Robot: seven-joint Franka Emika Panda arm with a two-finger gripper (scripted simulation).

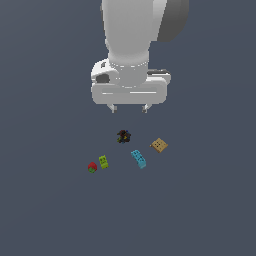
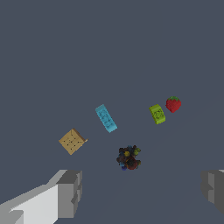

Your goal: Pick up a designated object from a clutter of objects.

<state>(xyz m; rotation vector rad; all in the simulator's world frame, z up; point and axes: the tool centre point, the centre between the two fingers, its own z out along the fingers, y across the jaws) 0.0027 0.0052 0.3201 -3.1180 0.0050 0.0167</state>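
You have one tan cracker-like square (image 1: 159, 145) with dark dots, lying flat at the exterior view's right end of the clutter. Around it sit one cyan brick (image 1: 139, 159) just beside it, one dark lump (image 1: 123, 136), one lime-green brick (image 1: 103, 162) and one red strawberry-like piece (image 1: 92, 167) touching or nearly touching that brick. Your gripper (image 1: 130, 108) hangs above the lump with fingers spread wide, holding nothing, the square off to one side. Everything rests on a plain grey-blue surface (image 1: 45, 210).

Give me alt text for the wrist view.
Open gripper hangs above five small items on a grey floor: a dark multicoloured lump nearest between the fingers, then a tan dotted cracker square, cyan brick, lime-green brick and red strawberry.
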